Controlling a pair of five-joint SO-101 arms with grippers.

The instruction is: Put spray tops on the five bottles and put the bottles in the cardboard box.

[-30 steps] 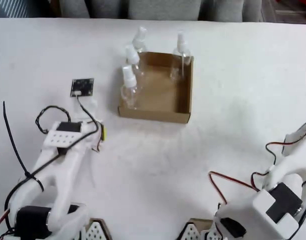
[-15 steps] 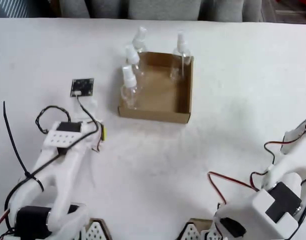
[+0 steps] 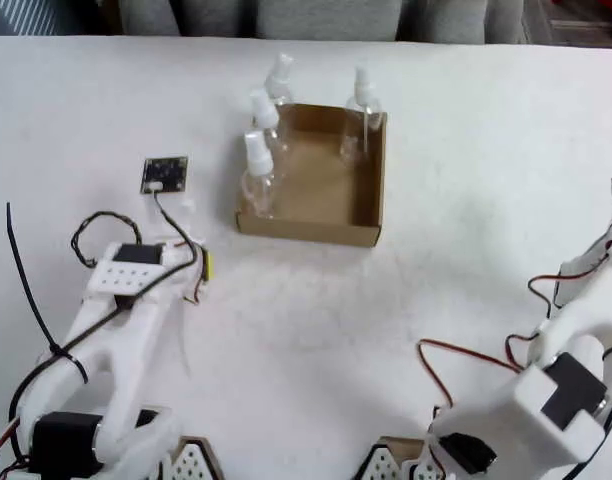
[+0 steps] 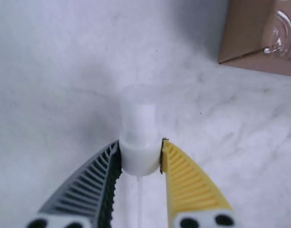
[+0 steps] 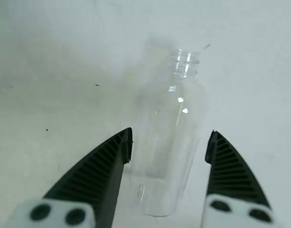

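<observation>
Near the cardboard box, the left gripper has jaws clenched on a spray top, and the right gripper, jaws released astride the bare bottle, should close squarely mid-body.

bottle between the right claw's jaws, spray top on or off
Off: the bottle shows a bare, open threaded neck, and the right claw stands open around it.

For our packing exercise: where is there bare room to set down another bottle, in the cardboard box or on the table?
The cardboard box floor is bare through its middle. The table is open right of the box and off its near wall. Crowded: four capped bottles at its left wall and far side.
</observation>
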